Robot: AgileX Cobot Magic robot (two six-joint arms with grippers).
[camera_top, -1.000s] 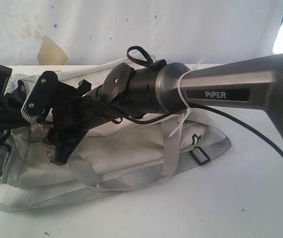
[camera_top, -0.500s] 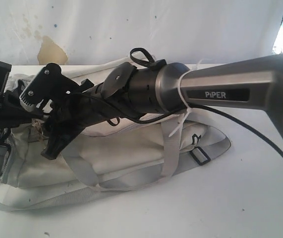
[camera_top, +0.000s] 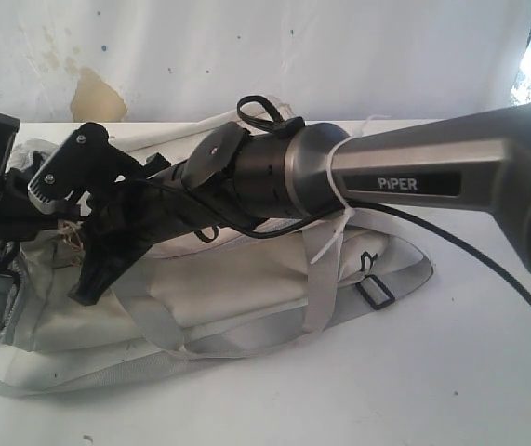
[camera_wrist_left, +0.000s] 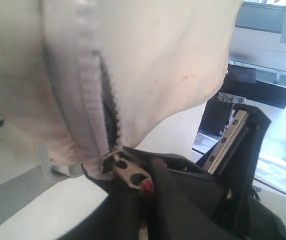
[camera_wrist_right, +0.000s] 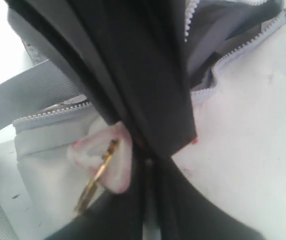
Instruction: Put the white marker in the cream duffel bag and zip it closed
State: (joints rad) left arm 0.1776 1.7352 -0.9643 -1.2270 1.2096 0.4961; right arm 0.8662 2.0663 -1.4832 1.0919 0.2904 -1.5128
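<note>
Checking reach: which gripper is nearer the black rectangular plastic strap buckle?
Right. From the black buckle, right gripper across the cream duffel bag; left gripper only slightly farther.

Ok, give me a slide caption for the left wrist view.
Left gripper shut at the metal pull of the partly open light grey zipper on the cream fabric duffel bag.

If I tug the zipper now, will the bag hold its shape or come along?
Probably floppy: the bag sags and creases in the exterior view, so its cloth would likely bunch toward the slider unless held. It looks fairly flat and light, so it may also slide on the table.
</note>
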